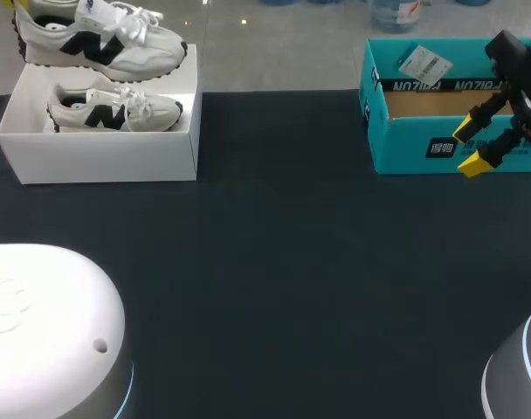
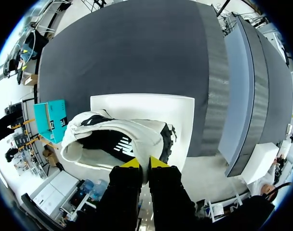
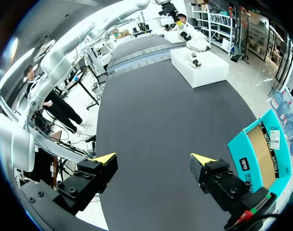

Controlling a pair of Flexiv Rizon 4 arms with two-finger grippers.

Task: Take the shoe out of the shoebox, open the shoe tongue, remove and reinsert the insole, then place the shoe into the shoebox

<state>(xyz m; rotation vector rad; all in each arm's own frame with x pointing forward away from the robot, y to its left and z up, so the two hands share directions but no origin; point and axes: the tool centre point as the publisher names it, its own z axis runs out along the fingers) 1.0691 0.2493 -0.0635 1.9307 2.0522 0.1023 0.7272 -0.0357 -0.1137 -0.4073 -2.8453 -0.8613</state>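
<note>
Left hand point(image 2: 145, 163) is pinched nearly closed on the heel rim of the shoe point(image 1: 99, 39), its two yellow tips pressing a thin fold of pale material from either side, so the shoe hangs straight out ahead of the fingers in the left wrist view. From the head view this shoe, off-white with a dark side mark and white laces, is lifted clear over the far edge of the white shoebox point(image 1: 108, 157), heel toward the tabletop's left edge and toe pointing toward the middle. The white shoebox sits open at the far left corner of the dark tabletop point(image 1: 292, 262), directly beneath the held shoe, and a second shoe point(image 1: 113, 109) of the same kind lies inside it on its sole, facing the same way. Right hand point(image 1: 472, 147) is well apart from all of this, over at the far right, with its fingers spread wide and nothing between them. It hovers just at the near wall of an open teal box point(image 1: 423, 148), whose brown cardboard floor shows inside. In the right wrist view the shoe and white shoebox appear far ahead across the tabletop, the teal box just beside the right hand.
</note>
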